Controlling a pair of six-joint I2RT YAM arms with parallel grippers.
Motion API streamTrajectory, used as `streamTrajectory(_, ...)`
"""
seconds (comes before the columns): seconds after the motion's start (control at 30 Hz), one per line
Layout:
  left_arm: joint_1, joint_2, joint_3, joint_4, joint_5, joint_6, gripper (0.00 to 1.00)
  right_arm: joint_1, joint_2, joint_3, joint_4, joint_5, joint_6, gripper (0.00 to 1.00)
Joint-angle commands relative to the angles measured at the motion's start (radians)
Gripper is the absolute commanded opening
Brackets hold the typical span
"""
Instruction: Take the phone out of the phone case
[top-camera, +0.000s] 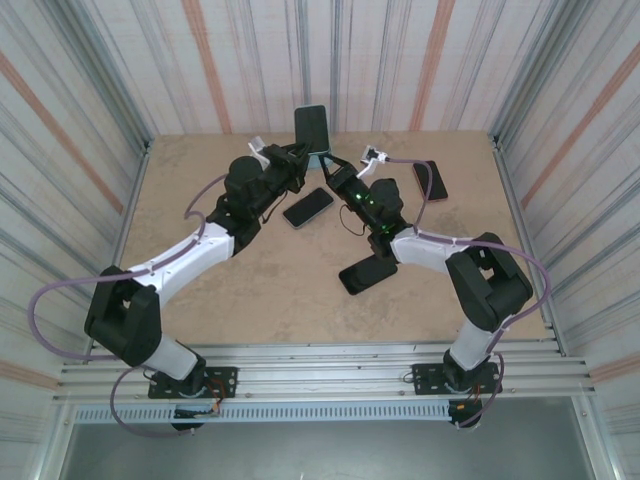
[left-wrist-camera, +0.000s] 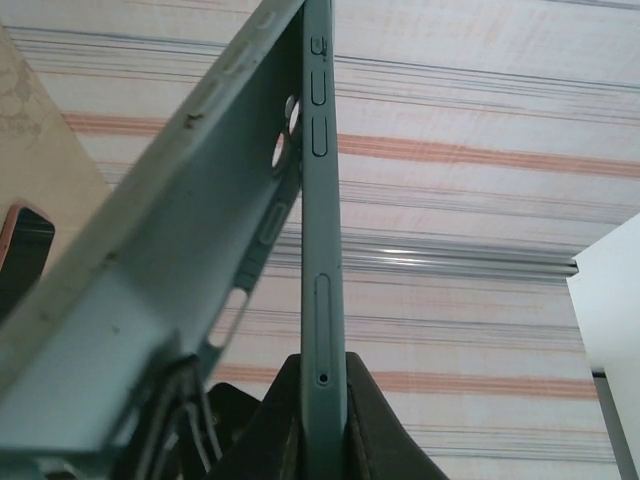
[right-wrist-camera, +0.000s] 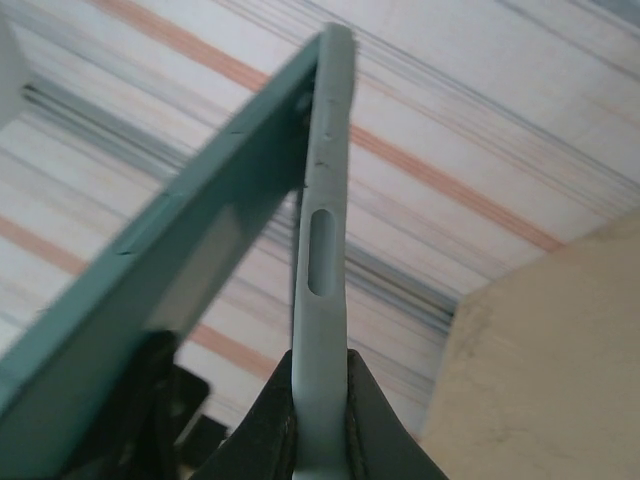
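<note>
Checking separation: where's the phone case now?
The case is raised above the table's far middle, top view, pinched in the right tool, angled off the phone in the left tool.

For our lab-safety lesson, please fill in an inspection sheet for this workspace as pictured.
Surface: beige table, bare parts look clean.
Job's things: phone held upright over the far middle; phone case splayed from it, meeting at the top end.
Clutter: middle phone, near phone and right phone lie flat.
Grippers: left gripper shut on the phone's edge; right gripper shut on the phone case's edge.
Cables: purple cables loop along both arms.
Surroundings: striped walls on three sides; metal rail at the near edge.
</note>
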Motion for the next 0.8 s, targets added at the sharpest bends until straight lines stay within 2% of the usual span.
streamTrajectory(0.0,-0.007,-0.051,0.041,0.038,0.034,0.053,0.0,0.026,-0.022,0.053,-0.137,0.063,-0.063,0.0)
streamTrajectory(0.1,-0.006,-0.046,0.049,0.033,0.061,0.063,0.0,0.038,-0.016,0.081,-0.218,0.091,-0.085,0.0)
streamTrajectory(0.23,0.039,-0.068,0.035,-0.007,0.118,0.105,0.0,0.024,-0.011,0.066,-0.222,0.109,-0.084,0.0)
streamTrajectory(0.33,0.1,-0.088,0.019,-0.048,0.195,0.171,0.0,0.024,-0.011,0.069,-0.249,0.103,-0.087,0.0)
streamTrajectory(0.53,0.238,-0.115,-0.087,-0.029,0.309,0.289,0.0,0.031,0.008,0.094,-0.362,0.116,-0.056,0.0)
streamTrajectory(0.77,0.41,-0.076,-0.243,0.107,0.46,0.316,0.0,0.055,0.043,0.106,-0.386,0.135,-0.038,0.0)
